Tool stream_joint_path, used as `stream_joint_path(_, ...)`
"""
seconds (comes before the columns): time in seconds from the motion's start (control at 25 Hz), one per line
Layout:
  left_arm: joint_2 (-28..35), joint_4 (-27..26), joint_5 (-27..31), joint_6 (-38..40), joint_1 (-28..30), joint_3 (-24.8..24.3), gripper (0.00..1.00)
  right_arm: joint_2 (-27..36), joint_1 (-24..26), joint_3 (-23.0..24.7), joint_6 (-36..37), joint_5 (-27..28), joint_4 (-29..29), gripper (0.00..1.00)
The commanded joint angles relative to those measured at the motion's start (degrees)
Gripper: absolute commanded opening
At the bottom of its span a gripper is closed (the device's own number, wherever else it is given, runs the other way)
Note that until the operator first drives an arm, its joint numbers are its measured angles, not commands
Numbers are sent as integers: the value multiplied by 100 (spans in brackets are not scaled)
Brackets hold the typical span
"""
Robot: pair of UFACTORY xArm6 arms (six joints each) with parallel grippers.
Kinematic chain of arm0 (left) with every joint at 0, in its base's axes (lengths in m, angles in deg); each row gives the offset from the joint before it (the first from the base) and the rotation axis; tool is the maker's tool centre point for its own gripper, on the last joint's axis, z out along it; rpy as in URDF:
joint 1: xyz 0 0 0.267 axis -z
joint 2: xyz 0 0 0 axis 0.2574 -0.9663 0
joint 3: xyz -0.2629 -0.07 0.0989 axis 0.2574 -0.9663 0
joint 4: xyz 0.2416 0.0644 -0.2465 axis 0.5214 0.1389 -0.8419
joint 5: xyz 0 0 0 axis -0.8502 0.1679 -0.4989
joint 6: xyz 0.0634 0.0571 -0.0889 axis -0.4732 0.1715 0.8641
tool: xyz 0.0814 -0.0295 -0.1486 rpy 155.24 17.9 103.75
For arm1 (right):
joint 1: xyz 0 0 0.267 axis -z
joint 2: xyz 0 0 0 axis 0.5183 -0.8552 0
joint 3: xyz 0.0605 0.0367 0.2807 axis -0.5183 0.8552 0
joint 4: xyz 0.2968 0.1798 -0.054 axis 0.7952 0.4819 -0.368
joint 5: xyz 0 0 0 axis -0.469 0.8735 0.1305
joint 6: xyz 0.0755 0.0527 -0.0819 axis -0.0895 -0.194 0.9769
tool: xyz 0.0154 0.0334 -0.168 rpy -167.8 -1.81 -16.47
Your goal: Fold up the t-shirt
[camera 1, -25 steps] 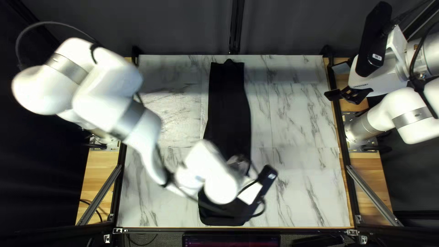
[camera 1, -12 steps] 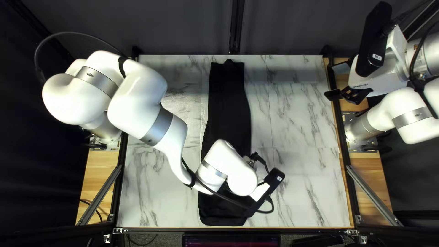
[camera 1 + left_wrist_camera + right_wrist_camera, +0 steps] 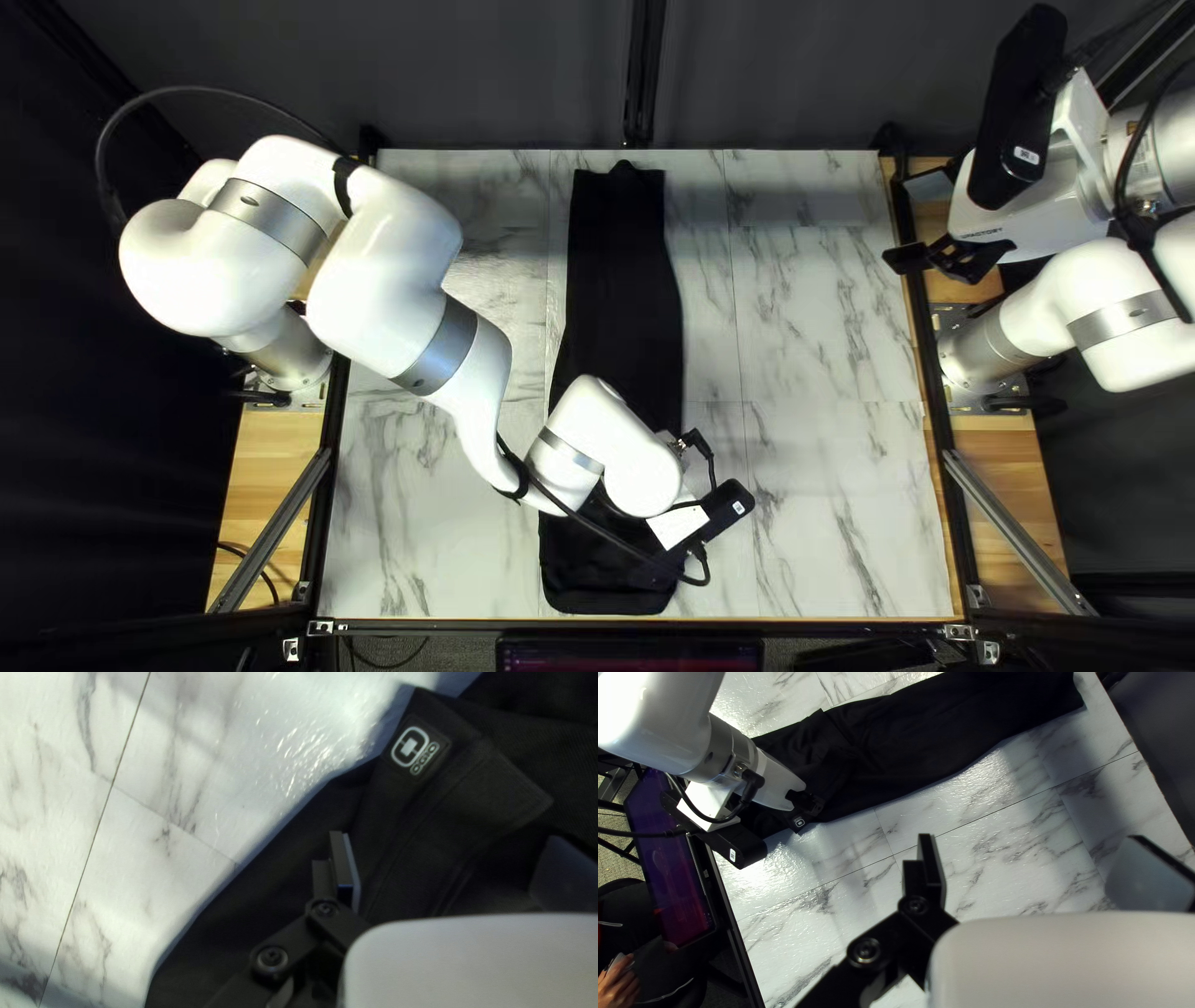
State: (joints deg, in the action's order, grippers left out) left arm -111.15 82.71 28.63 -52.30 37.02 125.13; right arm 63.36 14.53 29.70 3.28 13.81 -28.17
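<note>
1. Black cloth shirt (image 3: 623, 274), a long strip along the marbled table (image 3: 822, 324), 12 to 6 o'clock; stitched flap (image 3: 498, 793), pale printed logo (image 3: 411, 746).
2. Left gripper (image 3: 676, 528), 5 o'clock, over shirt: fingers parted, unclenched, hidden from above.
3. Right gripper (image 3: 927, 266), nearly 3 o'clock: fingers spread wide.

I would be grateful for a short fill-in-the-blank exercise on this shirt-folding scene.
The shirt on the table is ____ in colour.
The arm reaching over the shirt has its base at the table's ____ edge in the top left view.
Ahead of the left gripper, the logo on the shirt is ____ in colour.
The right gripper is not shut but ____.

Missing words: black; left; white; open
</note>
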Motion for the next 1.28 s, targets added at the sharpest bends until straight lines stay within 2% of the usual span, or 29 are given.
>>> stream_joint_path(0.04, 12, -15, 5, 6, 12, -9, 0, 0, 0, 0, 0, 0, 0, 100)
stream_joint_path(0.6, 311, 294, 581, 516, 248, 208, 0, 0, 0, 0, 0, 0, 0, 100)
stream_joint_path(0.8, 134, 487, 967, 747, 258, 750, 0, 0, 0, 0, 0, 0, 0, 100)
stream_joint_path(1.0, 11, 733, 1027, 1101, 36, 918, 0, 0, 0, 0, 0, 0, 0, 100)
stream_joint_path(1.04, -8, 763, 1023, 1183, 19, 936, 20, 0, 0, 0, 0, 0, 0, 100)
stream_joint_path(1.08, -116, 826, 1019, 1309, -24, 1064, 36, 0, 0, 0, 0, 0, 0, 100)
stream_joint_path(1.12, -193, 863, 1019, 1383, -45, 1154, 60, 0, 0, 0, 0, 0, 0, 100)
stream_joint_path(1.16, -276, 883, 1021, 1416, -69, 1260, 75, 0, 0, 0, 0, 0, 0, 100)
stream_joint_path(1.2, -322, 900, 1013, 1439, -91, 1318, 81, 0, 0, 0, 0, 0, 0, 100)
stream_joint_path(1.28, -333, 941, 969, 1472, -134, 1344, 80, 0, 0, 0, 0, 0, 0, 100)
